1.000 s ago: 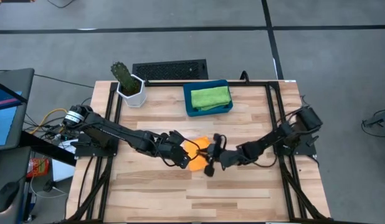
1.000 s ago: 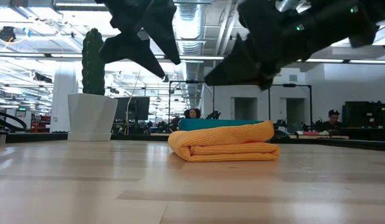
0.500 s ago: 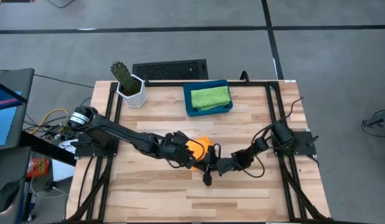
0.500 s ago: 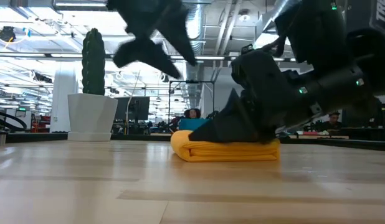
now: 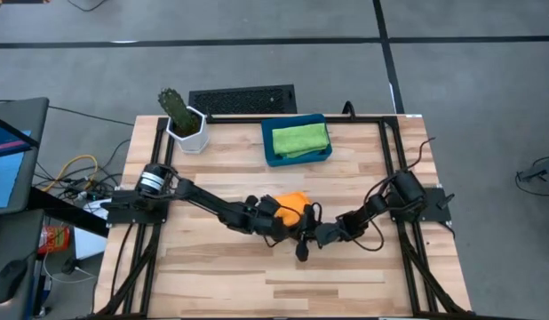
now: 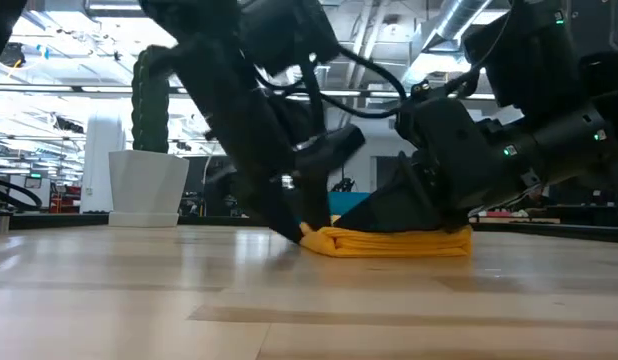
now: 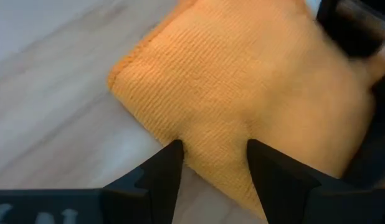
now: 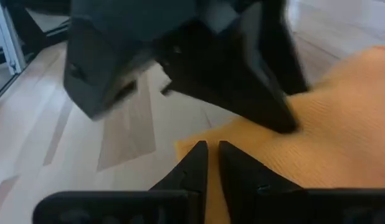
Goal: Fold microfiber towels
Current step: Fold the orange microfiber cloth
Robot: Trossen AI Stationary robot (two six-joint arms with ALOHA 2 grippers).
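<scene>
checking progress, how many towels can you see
2: an orange towel mid-table between both arms, and a green towel in the blue tray at the back. Others may be hidden.

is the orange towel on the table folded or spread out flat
Folded. The orange towel lies as a compact stack of layers with a rounded fold edge, both grippers low against it.

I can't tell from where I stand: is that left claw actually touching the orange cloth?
Touching. In the left wrist view, the left end effector has both fingertips pressed into the edge of the folded orange towel, which dents between them.
</scene>
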